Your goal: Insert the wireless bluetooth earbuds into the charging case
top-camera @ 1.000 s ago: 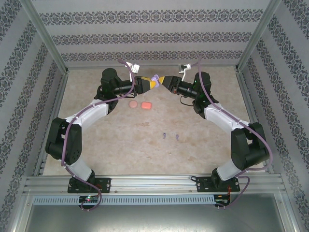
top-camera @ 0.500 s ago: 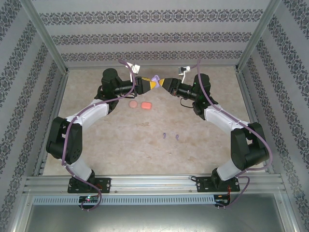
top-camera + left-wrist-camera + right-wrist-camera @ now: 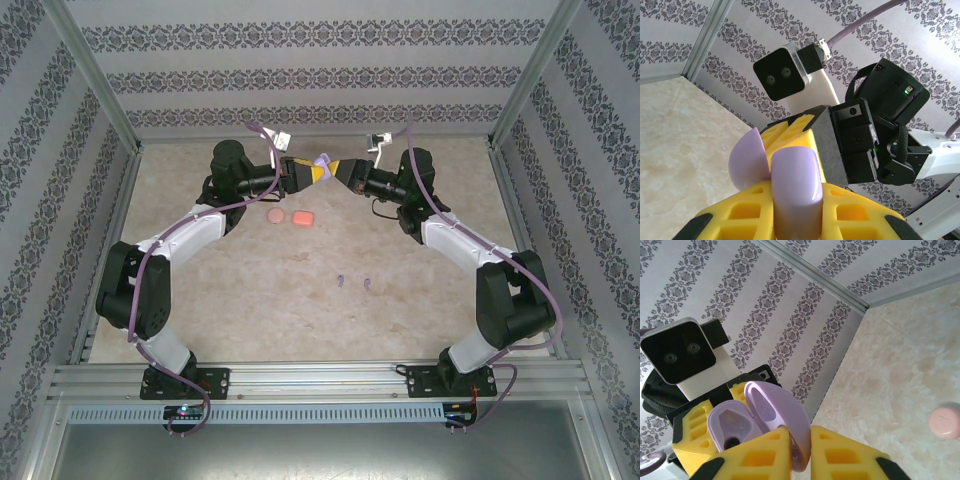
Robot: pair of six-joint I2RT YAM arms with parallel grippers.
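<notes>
High over the table's far middle, a lilac charging case (image 3: 322, 160) hangs between both grippers. My left gripper (image 3: 795, 200) is shut on the case's body (image 3: 796, 180), which stands upright between its yellow fingers. The hinged lid (image 3: 782, 407) is swung open, and my right gripper (image 3: 801, 445) is closing on its edge. The body's inner wells (image 3: 732, 425) face the right wrist camera and look empty. Two tiny purple earbuds (image 3: 341, 280) (image 3: 366, 283) lie on the table near its middle, well below and nearer than the grippers.
A salmon-pink case (image 3: 301, 217) and a small round pink piece (image 3: 276, 215) lie on the table under the left arm; the pink piece (image 3: 945, 421) also appears in the right wrist view. Patterned walls and metal frame posts (image 3: 95, 85) close in the table.
The right gripper's jaws have been closing onto the open lid, and its wrist has shifted slightly. The left gripper and the case have stayed put.
</notes>
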